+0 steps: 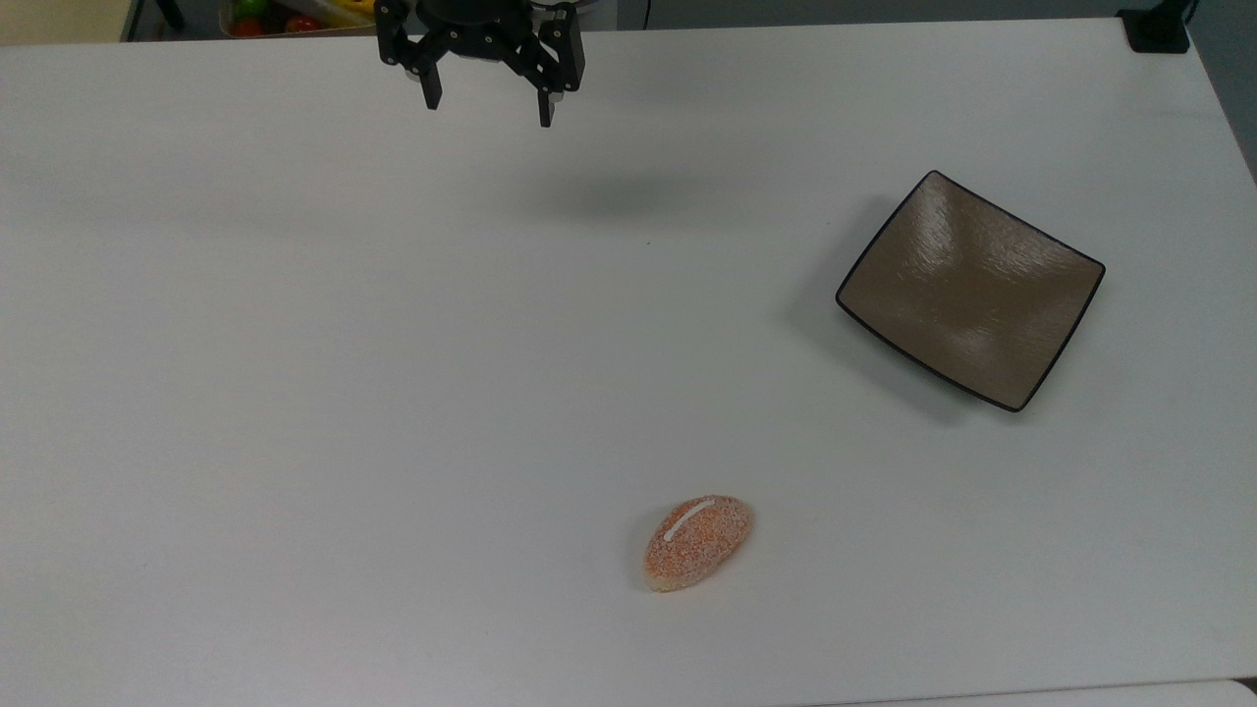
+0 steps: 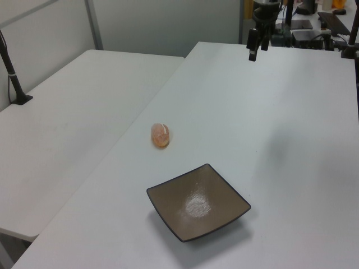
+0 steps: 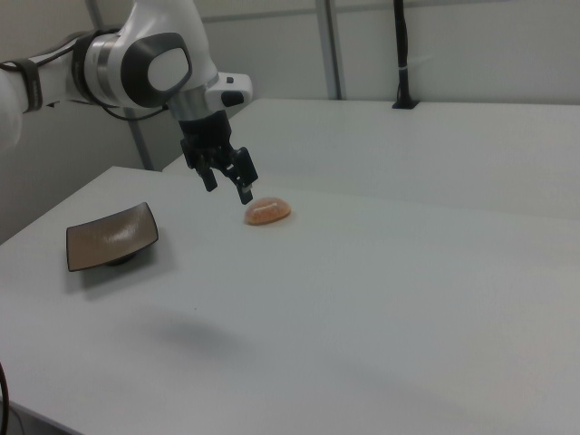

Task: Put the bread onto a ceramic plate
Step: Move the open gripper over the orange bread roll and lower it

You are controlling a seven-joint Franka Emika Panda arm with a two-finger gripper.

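Note:
The bread point(image 1: 697, 541) is a small orange-speckled bun with a short white stripe, lying on the white table near the top view's bottom centre; it also shows as the bread point(image 2: 160, 135) and the bread point(image 3: 266, 211). The ceramic plate point(image 1: 970, 290), square and brown-grey with a thin black rim, rests empty on the table at the top view's right, seen too as the plate point(image 2: 198, 202) and the plate point(image 3: 111, 236). My gripper point(image 1: 488, 102) hangs open high above the table at the top view's upper edge, far from both; the gripper point(image 3: 227, 188) holds nothing.
The white table point(image 1: 393, 393) spans the whole top view. A second white table point(image 2: 61, 123) stands alongside at the left view's left. A black post point(image 2: 12, 73) is clamped to it. Colourful objects point(image 1: 265, 15) sit beyond the far edge.

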